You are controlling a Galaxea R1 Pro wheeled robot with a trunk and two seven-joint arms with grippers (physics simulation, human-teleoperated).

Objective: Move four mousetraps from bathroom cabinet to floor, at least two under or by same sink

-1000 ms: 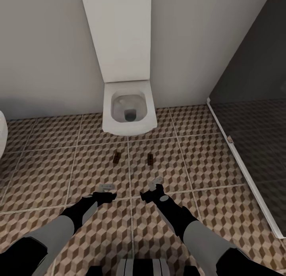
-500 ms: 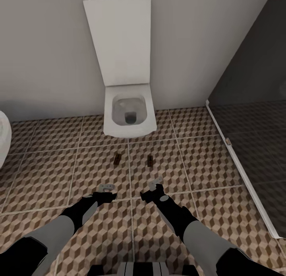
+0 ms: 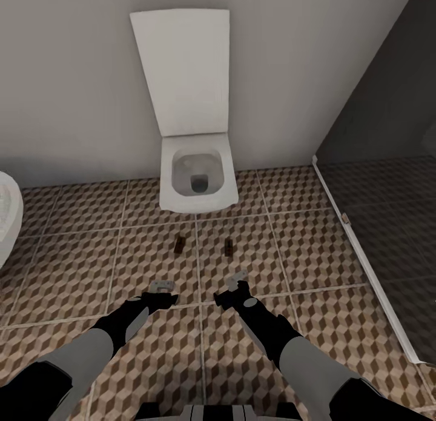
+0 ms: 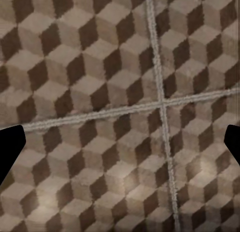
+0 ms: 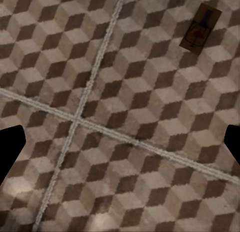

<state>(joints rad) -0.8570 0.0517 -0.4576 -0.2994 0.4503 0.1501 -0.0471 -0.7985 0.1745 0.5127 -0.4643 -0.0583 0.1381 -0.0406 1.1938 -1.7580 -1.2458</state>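
1. Bathroom floor (image 3: 72,269), tiled in a brown and beige cube print, runs to a pale wall; the curved white edge of a sink (image 3: 9,218) shows at far left.
2. Left claw (image 3: 162,285) hangs low over bare tile, released and holding nothing; its wrist view shows both finger tips set wide apart over a grout crossing.
3. Left trap (image 3: 179,245) lies flat on the floor ahead of that claw, near it but not touching, just left of a grout line.
4. Toilet (image 3: 197,179) stands behind the traps, lid up against the wall.
5. Right trap (image 3: 229,246) lies level with the first, across the grout line and ahead of the right claw (image 3: 237,280). In the right wrist view it sits beyond the finger tips, reddish spot visible.
6. Right claw is released too, fingers spread and empty.
7. Dark shower screen (image 3: 387,185) closes off the right side.
8. Judgement: two traps are set down, but by the toilet, and only the edge of a sink is in sight. To do this step well, check whether a sink is close enough; if not, lift both traps and set them flat beside the sink, then fetch the other two.
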